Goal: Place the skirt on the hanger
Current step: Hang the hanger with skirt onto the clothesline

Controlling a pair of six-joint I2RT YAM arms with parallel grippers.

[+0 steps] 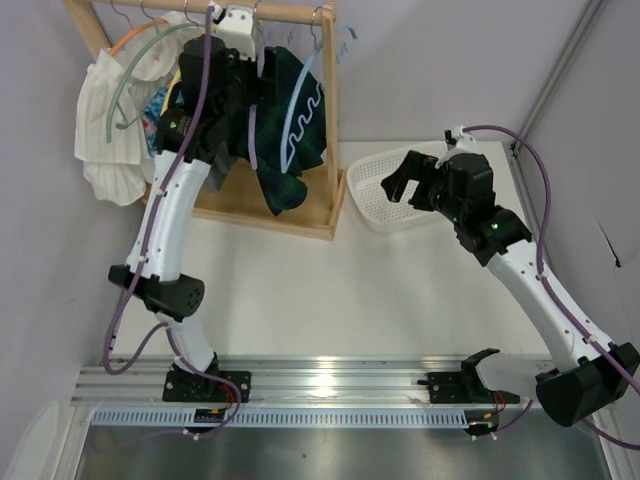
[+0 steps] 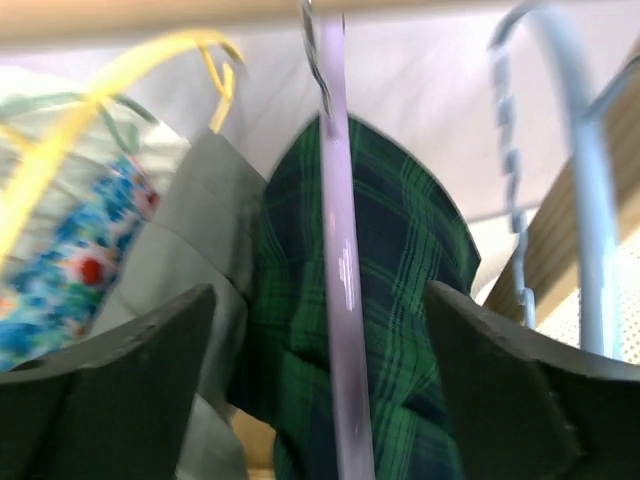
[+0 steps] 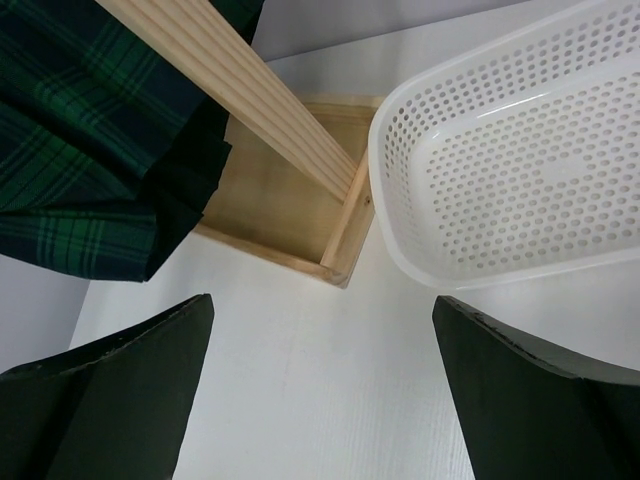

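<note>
a: where's the plaid skirt?
b: hanging on the lilac hanger under the wooden rail, far left. left gripper spread wide around it, holding nothing; right gripper gapes empty near the white basket.
a: risk?
b: backing out could snag cloth and drag it off. white desk, pale walls close in.

table: plain white top, soft even light on it | walls: pale grey-lilac, ran behind the far edge and down the left edge | near edge: aluminium rail caught a bright glare | far-left corner: wooden rack stood there
</note>
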